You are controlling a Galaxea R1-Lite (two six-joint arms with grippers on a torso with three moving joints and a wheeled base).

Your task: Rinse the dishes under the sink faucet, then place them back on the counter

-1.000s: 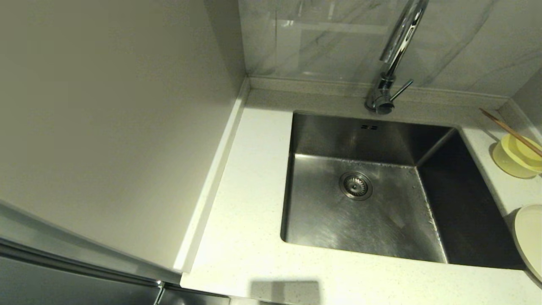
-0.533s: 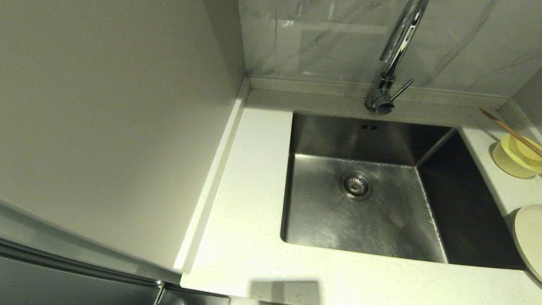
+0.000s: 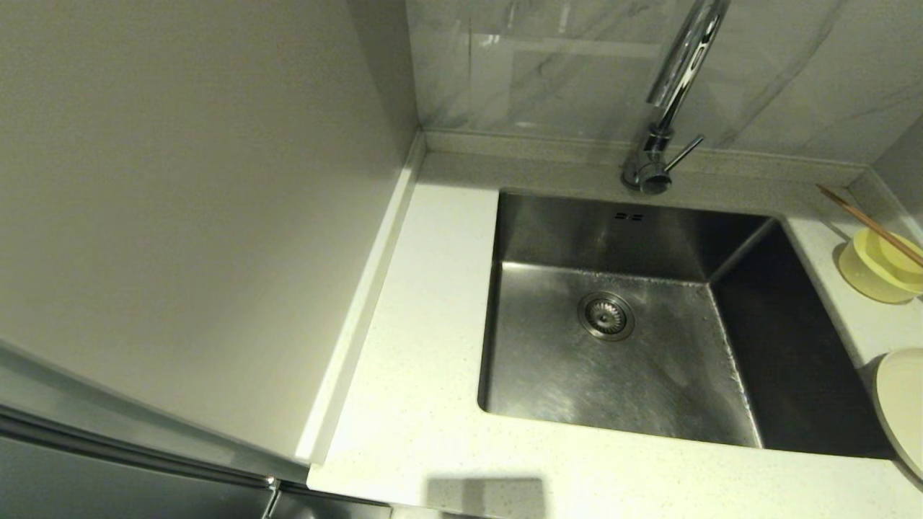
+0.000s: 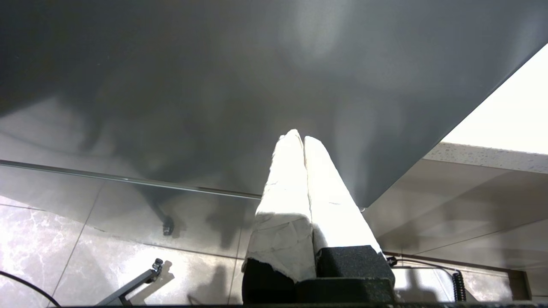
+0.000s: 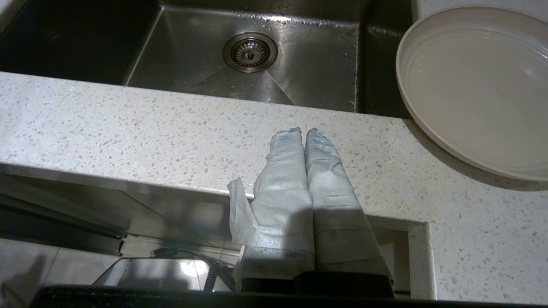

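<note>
The pale yellow-green bowl (image 3: 881, 272) sits on the counter (image 3: 433, 288) at the far right, with the brown chopsticks (image 3: 869, 224) lying across it. The cream plate (image 3: 903, 404) rests at the right edge, nearer to me, and it also shows beside the basin in the right wrist view, plate (image 5: 475, 85). The steel sink (image 3: 627, 317) holds nothing but its drain strainer (image 3: 606, 315). The chrome faucet (image 3: 667, 101) stands behind it. My right gripper (image 5: 303, 131) is shut and empty, low by the counter's front edge. My left gripper (image 4: 298, 136) is shut and empty, below a grey panel.
A tall grey cabinet side (image 3: 195, 216) walls off the left of the counter. The glossy marble wall (image 3: 577, 65) rises behind the faucet. A recess in the counter front (image 5: 394, 252) shows near the right gripper. Neither arm appears in the head view.
</note>
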